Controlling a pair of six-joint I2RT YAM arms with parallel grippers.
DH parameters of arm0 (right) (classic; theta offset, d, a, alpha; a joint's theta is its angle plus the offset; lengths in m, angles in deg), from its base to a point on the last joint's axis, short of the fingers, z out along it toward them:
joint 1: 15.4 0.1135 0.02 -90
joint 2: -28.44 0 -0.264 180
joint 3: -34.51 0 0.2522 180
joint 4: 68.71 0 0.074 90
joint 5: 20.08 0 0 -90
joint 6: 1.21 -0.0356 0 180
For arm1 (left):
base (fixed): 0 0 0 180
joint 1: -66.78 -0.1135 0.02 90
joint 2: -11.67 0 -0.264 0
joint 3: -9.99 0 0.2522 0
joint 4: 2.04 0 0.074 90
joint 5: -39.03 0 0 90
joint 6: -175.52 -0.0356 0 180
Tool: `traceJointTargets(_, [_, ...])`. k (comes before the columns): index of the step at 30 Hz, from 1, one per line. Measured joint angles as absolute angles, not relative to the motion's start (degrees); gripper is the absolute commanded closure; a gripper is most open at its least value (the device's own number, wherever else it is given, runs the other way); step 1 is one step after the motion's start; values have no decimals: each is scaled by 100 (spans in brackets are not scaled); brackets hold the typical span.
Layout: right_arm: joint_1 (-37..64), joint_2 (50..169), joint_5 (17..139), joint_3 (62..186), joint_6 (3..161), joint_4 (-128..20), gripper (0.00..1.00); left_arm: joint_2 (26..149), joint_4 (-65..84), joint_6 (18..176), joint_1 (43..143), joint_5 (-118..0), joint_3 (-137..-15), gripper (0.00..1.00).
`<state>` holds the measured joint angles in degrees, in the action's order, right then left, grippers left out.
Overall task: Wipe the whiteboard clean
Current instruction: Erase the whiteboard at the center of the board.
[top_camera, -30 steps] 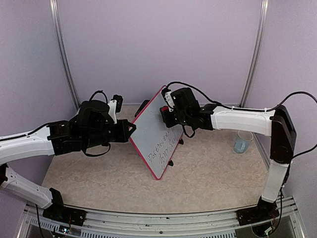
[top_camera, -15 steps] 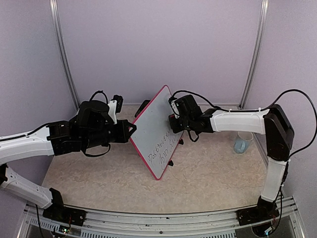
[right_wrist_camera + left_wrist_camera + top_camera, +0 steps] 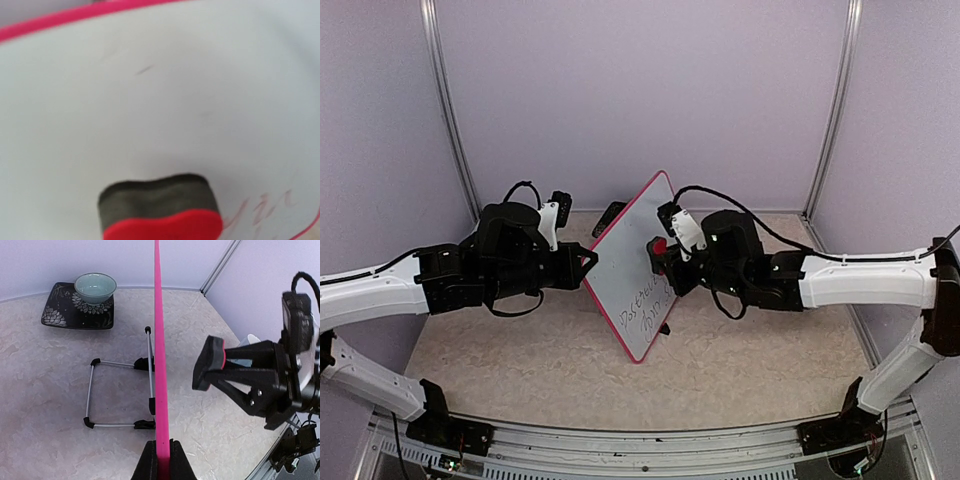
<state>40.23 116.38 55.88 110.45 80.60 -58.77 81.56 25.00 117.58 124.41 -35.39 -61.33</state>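
The whiteboard (image 3: pixel 628 262), white with a pink-red frame, stands tilted on edge in the middle of the table. Dark handwriting (image 3: pixel 645 300) covers its lower part. My left gripper (image 3: pixel 588 262) is shut on the frame's left edge (image 3: pixel 161 440), so the left wrist view shows the board edge-on. My right gripper (image 3: pixel 668 258) is shut on a red eraser (image 3: pixel 659 246) with a dark felt face (image 3: pixel 157 197). The felt faces the board's middle, above the writing. In the left wrist view the eraser (image 3: pixel 210 362) stands a small gap off the board. The right fingers are hidden in their own view.
A wire stand (image 3: pixel 117 395) with black feet lies on the table behind the board. Further back, a pale green bowl (image 3: pixel 95 287) sits on a black patterned plate (image 3: pixel 60 315). Metal corner posts (image 3: pixel 835 105) frame the back wall.
The right arm has swung its elbow out to the right, and the eraser has come down from the board's upper part to its middle. The board's top has leaned slightly right. The left arm has held still.
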Motion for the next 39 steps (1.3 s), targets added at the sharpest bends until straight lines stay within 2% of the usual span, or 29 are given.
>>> traceJointTargets(7, [4836, 11424, 5393, 9829, 8366, -6707, 74, 8156, 2496, 11760, 12441, -3553, -6133, 100])
traceJointTargets(11, [5225, 11546, 5133, 9633, 8406, -6981, 74, 8156, 2492, 11762, 12443, -3553, -6133, 100])
traceJointTargets(22, [5829, 12663, 4165, 10437, 8205, -7005, 75, 8158, 2478, 11760, 12458, -3539, -6133, 100])
traceJointTargets(39, [5982, 12978, 3459, 10931, 7420, -6345, 75, 8130, 2581, 11699, 12456, -3376, -6111, 100])
